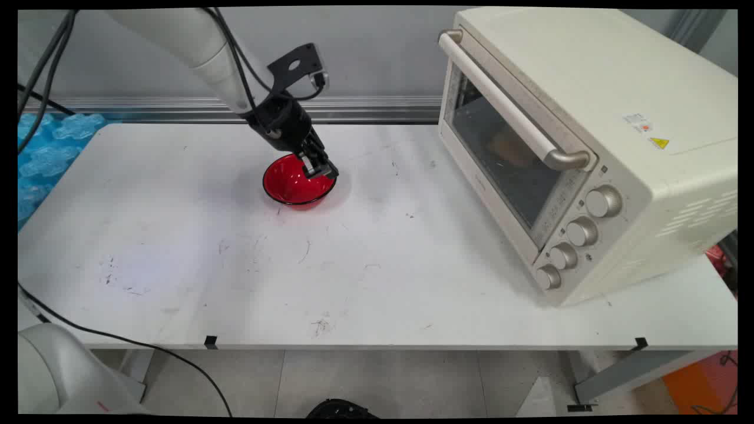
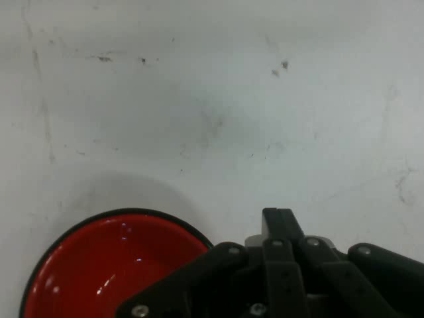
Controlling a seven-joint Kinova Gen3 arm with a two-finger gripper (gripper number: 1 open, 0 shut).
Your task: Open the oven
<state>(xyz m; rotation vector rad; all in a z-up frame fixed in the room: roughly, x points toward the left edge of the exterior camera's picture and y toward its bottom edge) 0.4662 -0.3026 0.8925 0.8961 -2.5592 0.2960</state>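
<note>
Red bowl (image 1: 297,184), black-rimmed, upright toward the surface's (image 1: 177,235) far edge, left of centre. Gripper (image 1: 320,171) at its right rim; jaws narrowed together, not pinching that rim. Cream oven (image 1: 589,147), door shut, at right edge.

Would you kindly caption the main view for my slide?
Black end effector at the rim of a red bowl on a white table, beside a cream toaster oven.

The black two-finger hand (image 1: 320,171) is over the right rim of a round red bowl with a dark edge (image 1: 291,183), on the white bench (image 1: 235,265). A large cream toaster oven with a metal handle (image 1: 589,147) stands well apart at the right, door closed.
</note>
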